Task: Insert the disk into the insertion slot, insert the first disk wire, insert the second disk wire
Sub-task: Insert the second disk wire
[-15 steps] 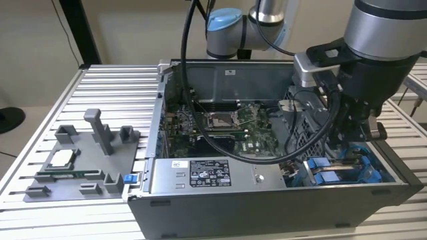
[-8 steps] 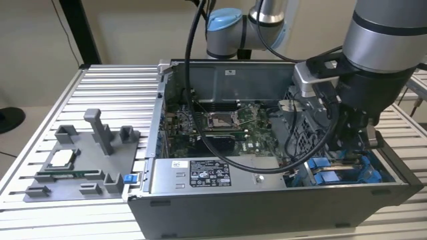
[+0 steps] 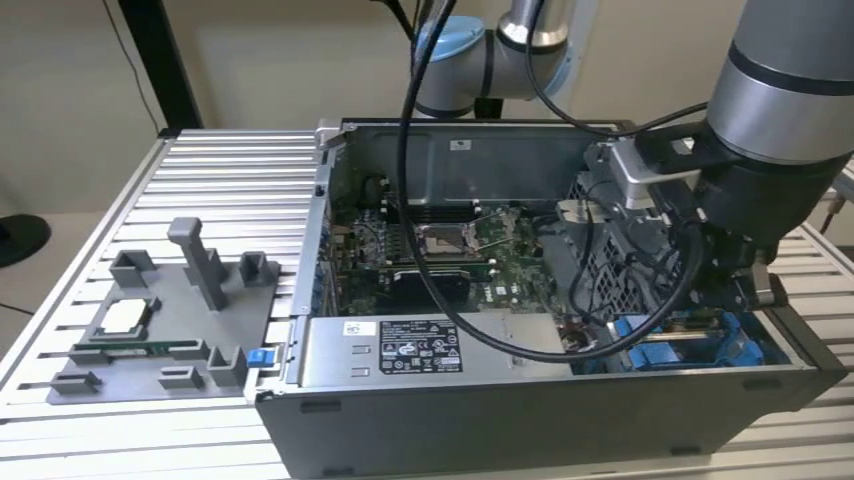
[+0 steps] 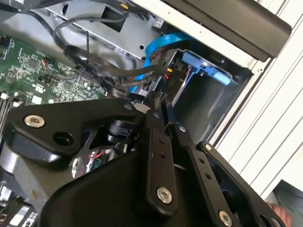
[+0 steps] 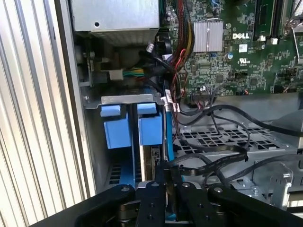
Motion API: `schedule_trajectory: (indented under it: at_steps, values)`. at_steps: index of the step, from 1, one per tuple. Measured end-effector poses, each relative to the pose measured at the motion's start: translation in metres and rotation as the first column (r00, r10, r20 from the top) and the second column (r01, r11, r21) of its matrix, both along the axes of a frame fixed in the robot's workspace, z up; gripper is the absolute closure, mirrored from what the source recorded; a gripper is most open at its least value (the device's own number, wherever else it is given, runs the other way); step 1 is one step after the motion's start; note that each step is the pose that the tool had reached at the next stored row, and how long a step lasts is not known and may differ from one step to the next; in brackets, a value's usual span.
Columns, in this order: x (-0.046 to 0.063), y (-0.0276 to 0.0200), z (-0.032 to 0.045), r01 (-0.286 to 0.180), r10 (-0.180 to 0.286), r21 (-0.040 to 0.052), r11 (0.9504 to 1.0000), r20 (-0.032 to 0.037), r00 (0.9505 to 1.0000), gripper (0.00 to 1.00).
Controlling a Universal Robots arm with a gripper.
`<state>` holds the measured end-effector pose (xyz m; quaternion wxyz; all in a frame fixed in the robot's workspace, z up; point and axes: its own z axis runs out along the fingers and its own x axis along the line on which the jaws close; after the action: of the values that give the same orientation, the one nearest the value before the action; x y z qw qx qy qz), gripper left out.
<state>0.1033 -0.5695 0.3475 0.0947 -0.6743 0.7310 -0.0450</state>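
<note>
the gripper [image 5: 165,177] sits low in the open computer case [image 3: 534,420], at the near corner on the exterior view's right. its fingers [image 4: 158,111] are pressed together, with at most a sliver between them, apparently pinching a dark wire [image 5: 208,163] at their tips; i cannot tell for sure that it is held. just beyond the tips stands the disk [image 5: 166,127], edge-on in its blue carrier, seated between the blue rails of the insertion slot [image 5: 116,130]. the wire looks light and floppy, so a hold close to its stiff plug end would steer it best. farther off lie the perforated cage [image 5: 227,142], then the green motherboard [image 5: 246,52].
</note>
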Motion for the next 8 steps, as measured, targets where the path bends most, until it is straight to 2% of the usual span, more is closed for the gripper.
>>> schedule_trajectory:
  at_steps: [8]
  values:
    - [0.0009, -0.0035, -0.0016, -0.015, 0.015, 0.0, 0.9999, 0.0001, 0.9999, 1.0]
